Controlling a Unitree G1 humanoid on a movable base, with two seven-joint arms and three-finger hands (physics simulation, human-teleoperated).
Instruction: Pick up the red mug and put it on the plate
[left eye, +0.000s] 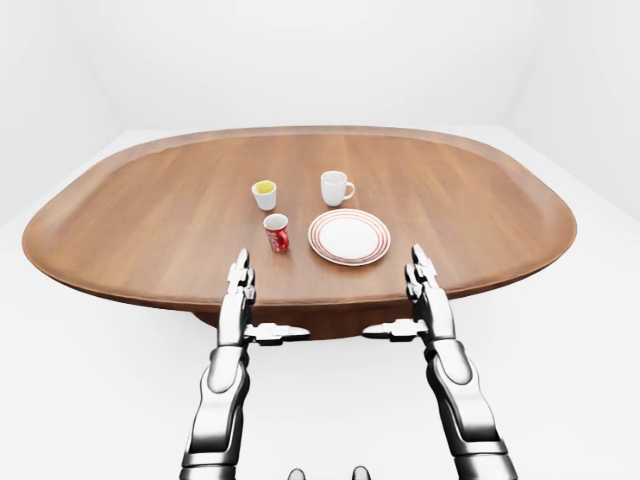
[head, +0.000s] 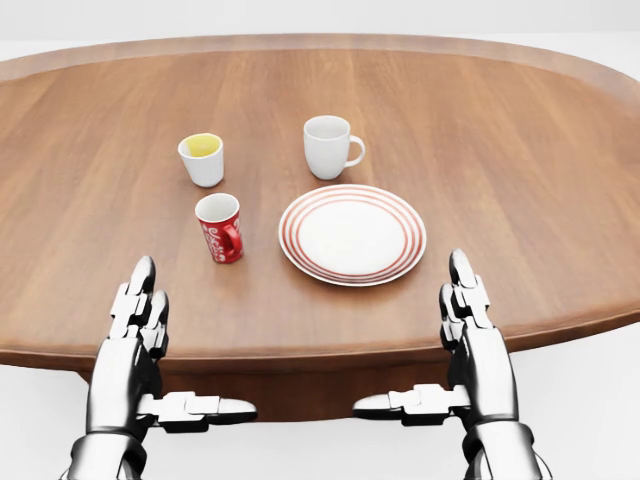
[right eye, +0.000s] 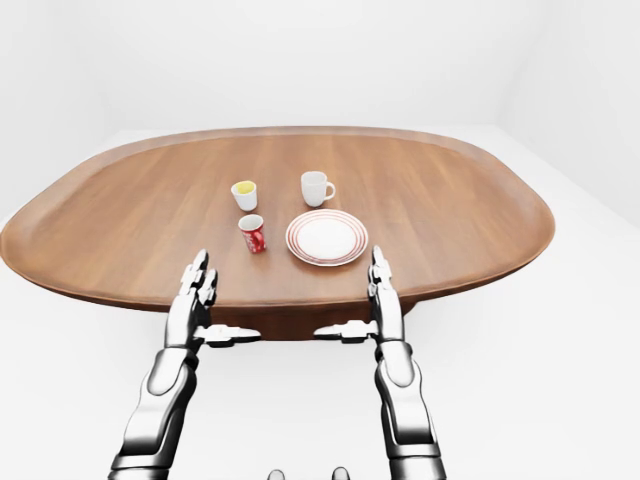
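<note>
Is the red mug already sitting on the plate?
No, the red mug stands on the bare table to the left of the plate in the head view, with a gap between them.

On the oval wooden table (right eye: 420, 200) you see the red mug (right eye: 252, 234) upright, just left of the red-ringed plate (right eye: 326, 238). Your left hand (right eye: 193, 287) and right hand (right eye: 382, 290) hover spread, empty, at its near edge.
</note>
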